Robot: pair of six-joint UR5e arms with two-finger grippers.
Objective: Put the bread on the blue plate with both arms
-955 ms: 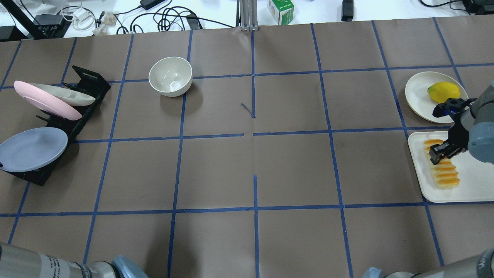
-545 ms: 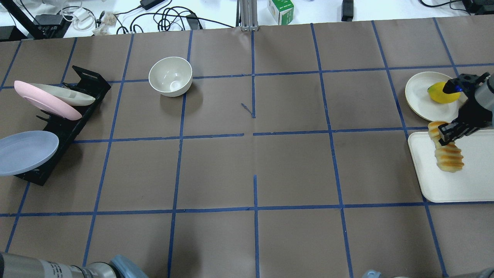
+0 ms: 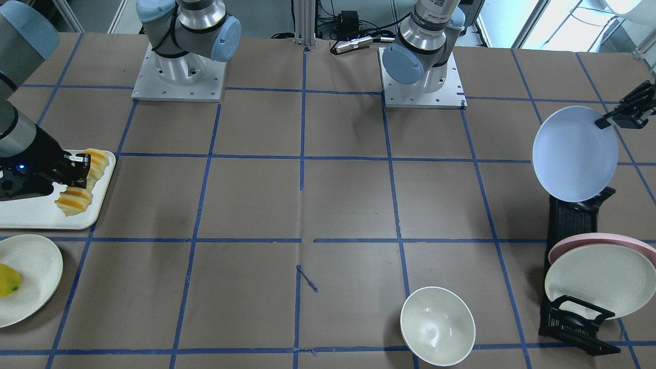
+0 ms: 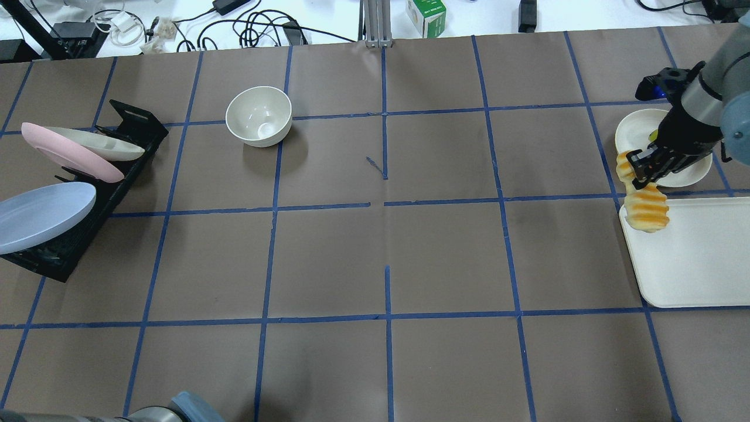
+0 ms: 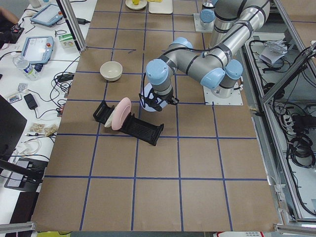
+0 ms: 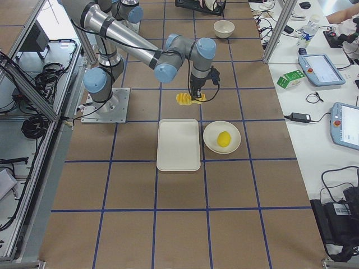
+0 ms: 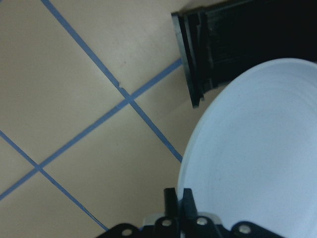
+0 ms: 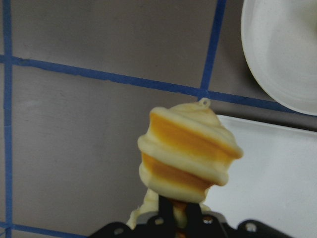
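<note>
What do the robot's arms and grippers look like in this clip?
Left arm and right arm match: silver-grey tubes, light blue round joint caps. Left gripper and right gripper are black with two slim fingers; black cables loop at the wrists, and a blue light glows by the right one.

Overhead, the picture's left edge crops the blue plate [image 4: 47, 214], leaving the left hand [image 3: 605, 122] unseen there.

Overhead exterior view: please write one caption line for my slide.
Right gripper holds the bread near the white tray's corner; far left, the blue plate hangs tilted by the black rack.
</note>
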